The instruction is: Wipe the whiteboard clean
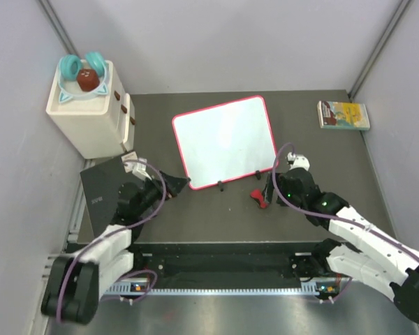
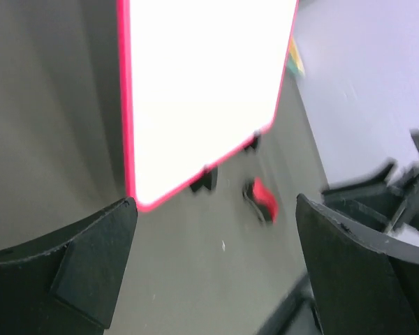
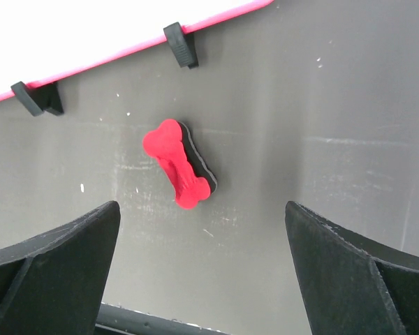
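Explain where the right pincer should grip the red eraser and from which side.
Grip the eraser at its narrow waist, coming down from above. It lies flat, bone-shaped and wider at both ends, so the right pincer closing across the middle should not slip off.

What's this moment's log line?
whiteboard: looks blank | eraser: on table | left gripper: jaws open | right gripper: jaws open over eraser

This looks like a robot test booth in a lab: plain pale walls [image 1: 230,42] close in a dark worktop [image 1: 300,112] on three sides. Staged props sit around the whiteboard [image 1: 223,143], a book [image 1: 343,115] to its right and a white box [image 1: 91,118] to its left. A metal rail [image 1: 223,287] runs below it.
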### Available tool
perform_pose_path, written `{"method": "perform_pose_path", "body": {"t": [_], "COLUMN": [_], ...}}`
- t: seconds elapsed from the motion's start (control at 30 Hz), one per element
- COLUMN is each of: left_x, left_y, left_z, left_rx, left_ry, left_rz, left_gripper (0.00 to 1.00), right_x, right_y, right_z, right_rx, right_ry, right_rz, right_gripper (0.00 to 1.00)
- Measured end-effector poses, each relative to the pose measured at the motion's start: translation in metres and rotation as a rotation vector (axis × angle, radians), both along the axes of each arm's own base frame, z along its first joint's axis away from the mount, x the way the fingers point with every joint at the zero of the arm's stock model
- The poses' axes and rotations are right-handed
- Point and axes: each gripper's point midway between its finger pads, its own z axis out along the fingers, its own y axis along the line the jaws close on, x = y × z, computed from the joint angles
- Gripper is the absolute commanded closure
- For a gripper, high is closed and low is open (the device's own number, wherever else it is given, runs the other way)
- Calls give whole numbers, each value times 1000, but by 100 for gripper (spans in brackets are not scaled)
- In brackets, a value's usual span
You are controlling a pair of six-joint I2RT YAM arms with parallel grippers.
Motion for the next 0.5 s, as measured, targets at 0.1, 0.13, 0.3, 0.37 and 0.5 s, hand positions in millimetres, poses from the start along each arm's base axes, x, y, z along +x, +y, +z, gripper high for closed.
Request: {"method": "perform_pose_path", "body": {"t": [0.1, 0.13, 0.3, 0.37, 0.5], "left_x": [11, 13, 17, 22, 25], "left_y": [18, 29, 59, 64, 74], "left_z": [49, 72, 131, 124, 78], "left_rx": [88, 127, 272, 343, 502], "left_ry": [-83, -119, -124, -56, 118], "left_rz": [139, 197, 332, 338, 325], "left_gripper": [1, 1, 1, 1, 1], "right_x": [-2, -2, -3, -2, 2], "right_y": [-5, -6, -15, -17, -23], "right_z": [8, 9, 14, 15, 16], "right_rx": [15, 17, 11, 5, -27], "right_ry": [-38, -48, -83, -92, -109], "right_rz": [-12, -16, -44, -53, -65], "right_gripper": [1, 1, 1, 1, 1]}}
